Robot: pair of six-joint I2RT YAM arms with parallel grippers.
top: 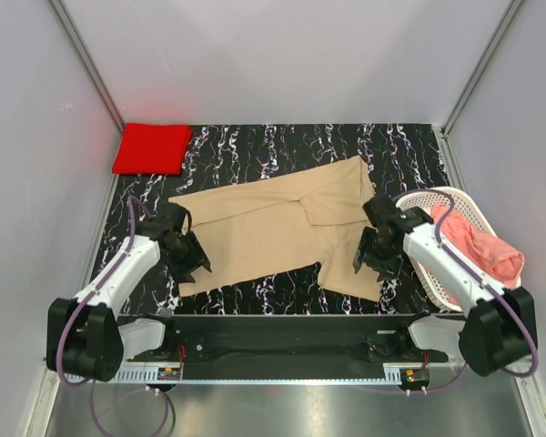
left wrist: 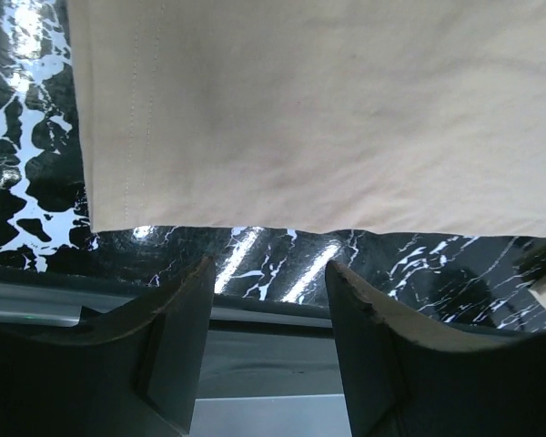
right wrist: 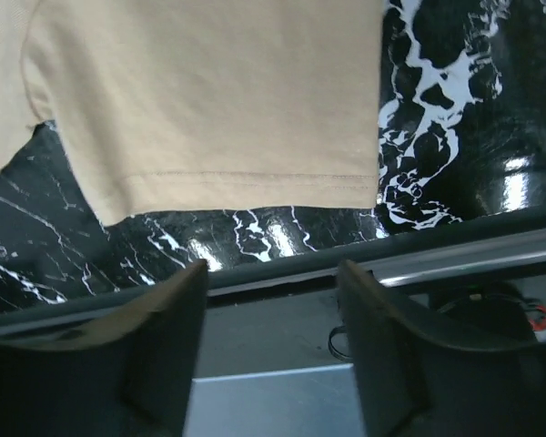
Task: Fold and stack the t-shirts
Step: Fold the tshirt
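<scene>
- The tan t-shirt [top: 273, 232] lies spread on the black marbled table [top: 255, 146], its long axis running left to right and tilting from near-left to far-right. 1 flap is already folded over along its whole far side.
- I have 1 arm at each end of that axis. The left gripper [top: 189, 259] sits at the shirt's near-left corner and the right gripper [top: 369, 259] at its near-right part, so neither arm is the nearer one.
- In the left wrist view, the left gripper's fingers [left wrist: 187, 300] stand apart with nothing between them. The shirt's near edge [left wrist: 328, 109] lies just beyond the tips, with a strip of bare marble between.
- In the right wrist view, the right gripper's fingers [right wrist: 177, 300] are also spread and empty. A stitched hem of the tan cloth [right wrist: 209, 100] lies just ahead of them, not touching.
- I judge that the next fold turns on this: the cloth lies straight ahead of both tools, away from the arm bases, so each would need to reach forward and down to its own near edge.
- The red t-shirt [top: 151, 148] rests folded in the table's far-left corner, well apart from both grippers.
- The white lattice basket [top: 434, 193] stands at the table's right edge, beside the right arm. It holds the crumpled salmon-pink t-shirt [top: 482, 250], not yet folded, and I see nothing else inside.
</scene>
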